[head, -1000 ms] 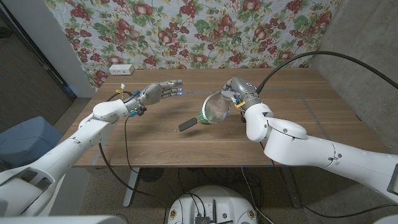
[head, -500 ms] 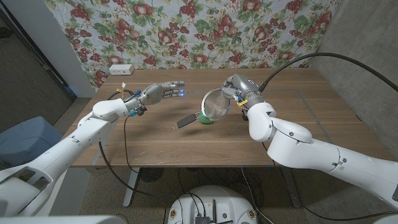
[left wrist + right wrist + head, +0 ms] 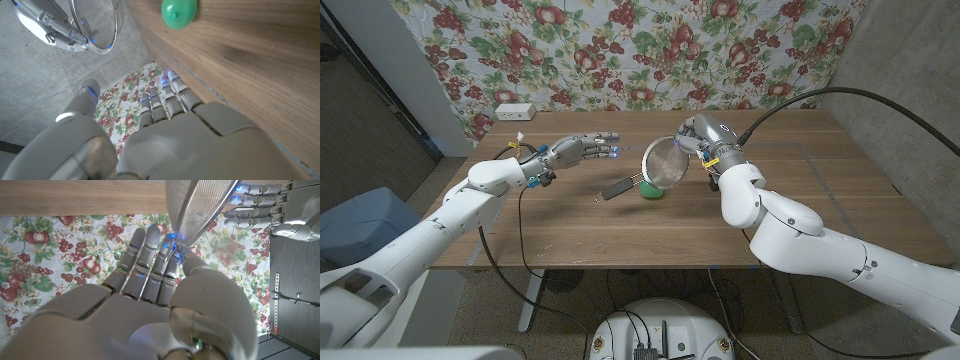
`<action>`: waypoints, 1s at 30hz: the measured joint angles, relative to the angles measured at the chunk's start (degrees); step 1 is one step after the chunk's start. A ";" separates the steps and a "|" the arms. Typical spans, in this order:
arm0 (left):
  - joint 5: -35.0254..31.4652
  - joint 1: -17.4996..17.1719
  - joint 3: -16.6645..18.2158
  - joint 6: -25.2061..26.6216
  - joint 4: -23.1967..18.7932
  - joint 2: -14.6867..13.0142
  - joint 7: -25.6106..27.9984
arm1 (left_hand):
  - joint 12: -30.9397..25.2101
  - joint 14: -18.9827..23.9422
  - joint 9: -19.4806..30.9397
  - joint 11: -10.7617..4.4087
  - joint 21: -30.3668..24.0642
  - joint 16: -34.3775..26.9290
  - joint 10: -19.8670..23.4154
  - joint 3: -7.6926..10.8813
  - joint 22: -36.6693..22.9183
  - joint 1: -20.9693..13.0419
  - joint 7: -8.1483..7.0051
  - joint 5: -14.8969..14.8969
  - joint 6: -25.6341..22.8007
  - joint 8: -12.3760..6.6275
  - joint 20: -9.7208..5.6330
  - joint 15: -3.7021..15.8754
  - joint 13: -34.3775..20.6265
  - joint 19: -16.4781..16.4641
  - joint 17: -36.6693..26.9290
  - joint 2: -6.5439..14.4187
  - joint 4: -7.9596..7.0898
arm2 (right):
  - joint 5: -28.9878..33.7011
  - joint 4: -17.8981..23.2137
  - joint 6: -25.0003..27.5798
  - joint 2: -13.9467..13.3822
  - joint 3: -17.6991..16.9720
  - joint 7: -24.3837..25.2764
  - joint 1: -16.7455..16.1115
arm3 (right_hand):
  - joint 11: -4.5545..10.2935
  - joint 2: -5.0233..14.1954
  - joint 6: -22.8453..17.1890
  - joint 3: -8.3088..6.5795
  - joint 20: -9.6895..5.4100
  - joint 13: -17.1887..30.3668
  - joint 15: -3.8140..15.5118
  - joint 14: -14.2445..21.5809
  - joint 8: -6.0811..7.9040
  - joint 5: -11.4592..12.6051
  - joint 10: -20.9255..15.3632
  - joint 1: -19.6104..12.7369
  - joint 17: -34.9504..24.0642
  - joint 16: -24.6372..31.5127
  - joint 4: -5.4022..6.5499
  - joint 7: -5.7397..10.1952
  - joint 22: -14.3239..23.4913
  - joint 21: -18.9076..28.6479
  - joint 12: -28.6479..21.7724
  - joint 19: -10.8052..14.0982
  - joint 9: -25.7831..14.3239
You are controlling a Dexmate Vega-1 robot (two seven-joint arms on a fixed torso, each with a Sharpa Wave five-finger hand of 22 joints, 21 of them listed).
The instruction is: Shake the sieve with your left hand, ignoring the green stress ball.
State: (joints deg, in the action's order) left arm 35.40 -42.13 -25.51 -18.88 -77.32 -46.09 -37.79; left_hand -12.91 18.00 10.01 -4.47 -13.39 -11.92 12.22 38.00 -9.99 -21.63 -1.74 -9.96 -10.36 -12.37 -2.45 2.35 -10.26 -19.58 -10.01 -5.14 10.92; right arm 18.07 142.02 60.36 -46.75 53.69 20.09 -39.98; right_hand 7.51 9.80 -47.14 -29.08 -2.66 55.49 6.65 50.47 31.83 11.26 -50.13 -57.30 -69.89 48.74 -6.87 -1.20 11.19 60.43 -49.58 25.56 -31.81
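Sieve (image 3: 664, 165) hangs above mid-worktop (image 3: 570, 225), rim pinched by the right hand (image 3: 692, 137), bowl tipped up on edge, black handle slanting down toward the left edge. Left hand (image 3: 582, 149) hovers apart, fingers spread, holding nothing. Green stress ball (image 3: 651, 190) lies beneath.

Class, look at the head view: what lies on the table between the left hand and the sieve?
Nothing. Between the left hand and the sieve, held up by the right hand, the head view shows only bare wood of the table.
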 measured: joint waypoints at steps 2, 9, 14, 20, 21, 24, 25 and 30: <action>-0.09 0.00 -0.12 0.15 -0.20 -0.16 -0.22 | 0.00 0.26 0.00 -0.13 0.00 0.00 0.27 0.00 0.00 -0.12 0.23 0.00 -0.23 0.00 0.23 0.09 0.00 -0.40 0.00 -0.12 0.00 | 0.82 -0.22 -0.58 0.25 -0.47 -0.39 -0.46 | 0.00 0.00 0.00 0.00 0.00 0.06 0.00 0.00 0.00 0.00 0.00 0.00 0.00 0.00 0.00 0.00 0.00 0.20 0.00 0.00 0.01; -0.33 0.16 -0.51 0.45 -0.54 -0.48 -0.72 | 0.03 0.95 0.00 -0.25 -0.39 0.00 0.80 0.00 0.00 -1.32 0.63 0.00 -0.62 0.00 0.09 0.01 0.00 -1.34 0.01 -0.27 0.00 | 2.84 -0.62 -1.91 0.75 -1.27 -1.41 -1.24 | 0.00 0.00 0.00 0.00 0.00 0.12 0.00 0.00 -0.01 0.00 0.00 0.00 0.00 0.00 0.00 0.00 -0.27 0.20 0.11 0.00 0.11; -0.59 0.73 -0.92 0.70 -0.52 -0.55 -1.75 | 0.03 1.50 0.00 -0.03 -0.38 0.00 1.19 -0.23 0.00 -1.85 0.55 0.00 -1.08 0.00 -0.03 0.09 0.00 -2.07 0.01 -0.34 -0.23 | 4.65 -1.12 -2.97 1.50 -2.21 -2.35 -2.16 | 0.00 0.00 0.00 0.00 0.01 0.11 0.00 0.00 -0.02 -0.01 0.00 0.00 0.01 0.00 0.00 0.00 -0.27 0.82 0.22 -0.01 0.10; -0.84 1.54 -1.37 0.80 0.01 -0.49 -2.83 | 0.03 1.77 0.00 -0.03 -0.55 0.00 1.19 -0.22 0.00 -2.14 0.51 0.00 -1.12 0.00 0.07 0.01 0.00 -2.58 0.01 -0.57 -0.23 | 6.59 -1.49 -3.99 2.15 -2.79 -3.26 -2.75 | 0.00 0.00 0.00 0.00 0.00 0.11 0.00 0.00 0.17 -0.01 0.00 0.00 -0.28 0.00 0.00 0.00 -0.27 1.04 0.22 -0.42 0.10; -0.85 1.77 -1.50 0.81 0.17 -0.43 -2.92 | 0.03 1.77 0.00 0.11 -0.60 0.00 1.33 -0.22 0.00 -2.60 0.51 0.00 -1.12 0.00 0.07 0.00 0.00 -2.58 0.01 -0.49 -0.23 | 7.01 -1.52 -4.19 2.21 -2.83 -3.49 -2.79 | 0.00 0.00 0.00 0.00 0.00 0.11 0.00 0.00 0.23 -0.01 0.00 0.00 -0.29 0.00 0.00 0.00 -0.27 1.04 0.22 -0.42 0.09; -0.90 2.20 -1.76 0.81 0.52 -0.27 -3.44 | 0.03 2.29 -0.01 0.28 -0.60 0.00 1.50 -0.32 0.00 -2.60 0.82 0.00 -1.43 0.00 0.09 0.09 -0.19 -2.98 0.01 -0.50 -0.14 | 7.92 -1.71 -4.60 2.53 -3.05 -4.02 -2.99 | 0.00 0.00 0.00 0.00 0.00 0.29 0.00 0.00 0.23 -0.02 0.00 0.00 -0.29 0.00 0.00 0.00 -0.27 1.25 0.22 -0.42 0.09; -0.90 2.38 -1.88 0.81 0.66 -0.19 -3.44 | 0.04 2.31 0.00 0.28 -0.60 0.00 1.50 -0.48 0.00 -2.60 0.83 0.00 -1.43 0.00 0.22 0.08 -0.28 -3.10 0.01 -0.50 -0.14 | 8.23 -1.71 -4.72 2.53 -3.05 -4.20 -2.99 | 0.00 0.00 0.00 0.00 0.00 0.28 0.00 0.00 0.23 -0.02 0.00 0.00 -0.29 0.00 0.00 0.00 -0.27 1.25 0.22 -0.42 0.09; -1.17 3.10 -2.35 0.91 1.21 0.08 -5.08 | 0.04 2.69 -0.01 0.18 -0.60 0.00 2.00 -0.69 0.00 -2.90 1.05 0.00 -1.65 0.00 0.02 0.10 -0.29 -3.50 0.01 -0.80 -0.22 | 9.57 -2.27 -5.25 3.56 -3.78 -4.96 -3.55 | 0.00 0.00 0.00 0.00 0.00 0.20 0.00 0.00 0.22 -0.12 0.00 0.00 -0.28 0.00 0.00 0.00 -0.26 1.46 0.43 -0.42 0.07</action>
State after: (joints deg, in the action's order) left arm 34.23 -39.03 -27.85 -17.97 -76.11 -46.02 -42.87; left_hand -12.87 20.69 10.00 -4.30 -13.99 -11.92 14.22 37.31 -9.99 -24.53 -0.69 -9.96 -12.02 -12.37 -2.44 2.45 -10.56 -23.08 -10.00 -5.94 10.70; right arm 27.64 139.75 55.11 -43.19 49.91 15.12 -43.53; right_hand 7.51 9.80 -47.14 -29.08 -2.66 55.70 6.65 50.47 32.05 11.13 -50.13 -57.30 -70.17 48.74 -6.87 -1.20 10.92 61.89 -49.15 25.14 -31.74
